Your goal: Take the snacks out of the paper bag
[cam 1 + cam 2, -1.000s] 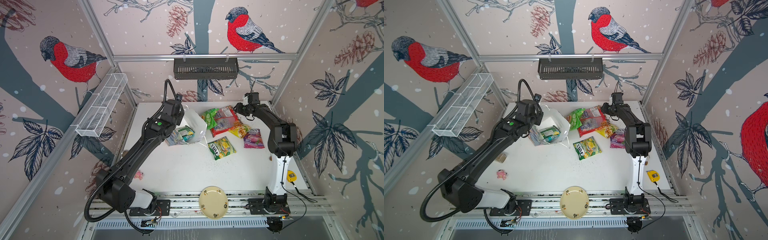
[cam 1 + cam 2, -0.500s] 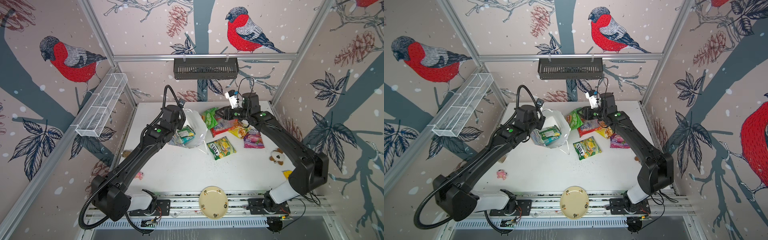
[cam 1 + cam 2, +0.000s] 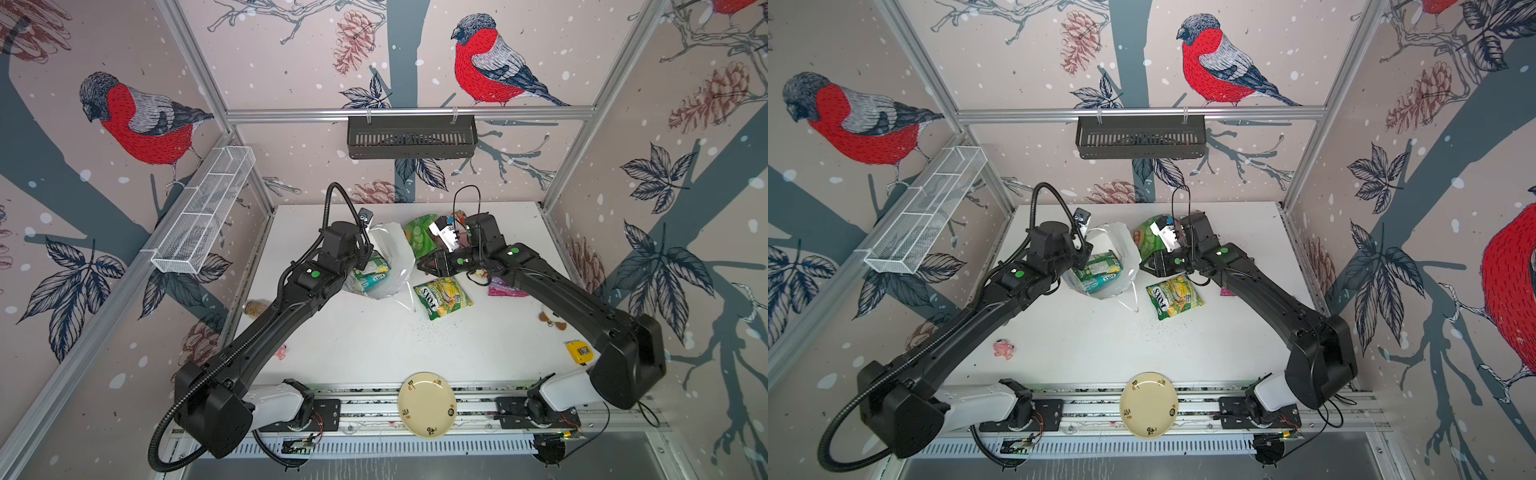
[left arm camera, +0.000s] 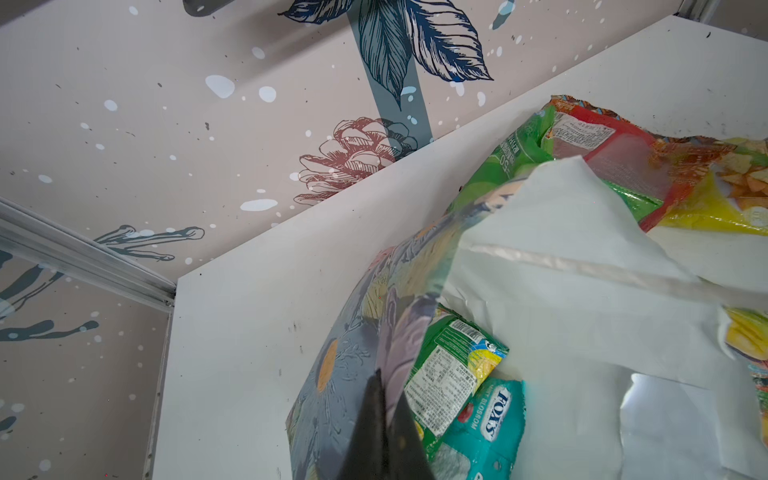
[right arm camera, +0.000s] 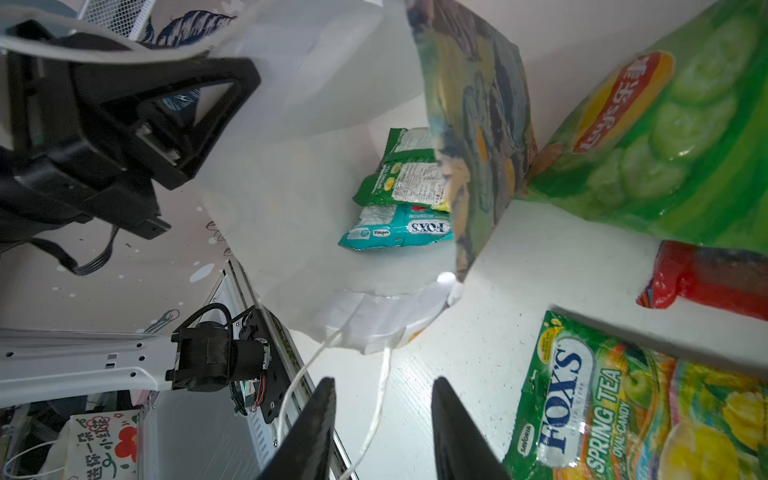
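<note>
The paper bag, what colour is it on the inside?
The paper bag is plain white inside. The right wrist view, looking into its mouth, shows it best.

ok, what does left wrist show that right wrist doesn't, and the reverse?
Left wrist only: the yellow glossy snack packet beyond the floral paper bag. Right wrist only: the open right pincer, the readable front of the green FOX'S Spring Tea packet, the cucumber-slice face of the large green packet. Both: the bag's white inside holding a teal FOX'S packet and a small green packet.
</note>
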You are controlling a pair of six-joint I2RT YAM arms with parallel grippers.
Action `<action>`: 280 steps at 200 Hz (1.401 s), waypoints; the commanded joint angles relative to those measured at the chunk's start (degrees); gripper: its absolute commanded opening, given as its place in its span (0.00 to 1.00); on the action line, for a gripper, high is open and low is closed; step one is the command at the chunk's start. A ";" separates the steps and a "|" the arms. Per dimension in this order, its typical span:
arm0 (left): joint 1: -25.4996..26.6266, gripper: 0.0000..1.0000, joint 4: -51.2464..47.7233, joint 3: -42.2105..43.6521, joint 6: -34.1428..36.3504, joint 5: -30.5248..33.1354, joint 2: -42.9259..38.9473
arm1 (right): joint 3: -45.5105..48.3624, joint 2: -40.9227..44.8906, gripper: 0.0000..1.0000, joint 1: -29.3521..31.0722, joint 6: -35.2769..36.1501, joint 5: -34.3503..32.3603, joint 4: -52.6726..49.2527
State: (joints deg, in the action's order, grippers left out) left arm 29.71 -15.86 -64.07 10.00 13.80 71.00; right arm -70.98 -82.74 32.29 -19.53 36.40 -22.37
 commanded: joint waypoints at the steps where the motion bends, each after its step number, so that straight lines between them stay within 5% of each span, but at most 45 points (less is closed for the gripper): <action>1: 0.68 0.00 -0.60 0.15 -2.95 -2.88 -0.47 | 1.25 2.14 0.40 1.24 1.50 -2.04 3.69; 60: 3.85 0.00 -4.81 -1.75 -7.69 -5.58 2.27 | 1.91 -2.73 0.37 7.07 1.99 -0.53 5.03; 120: 4.12 0.00 -7.73 -2.92 -10.56 -6.81 1.80 | 1.86 -4.75 0.37 9.71 -0.02 -6.15 4.36; 200: 4.21 0.00 -10.07 -4.79 -14.74 -6.27 1.92 | 3.09 -6.04 0.33 12.88 -14.53 -4.45 11.95; 280: 5.51 0.00 -8.78 -4.84 -16.26 -7.02 4.06 | 13.18 -3.57 0.34 14.33 -30.39 -13.65 25.09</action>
State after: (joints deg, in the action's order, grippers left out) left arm 34.63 -25.61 -68.66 -4.73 6.33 74.74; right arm -58.37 -85.86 46.06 -43.57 26.28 -4.97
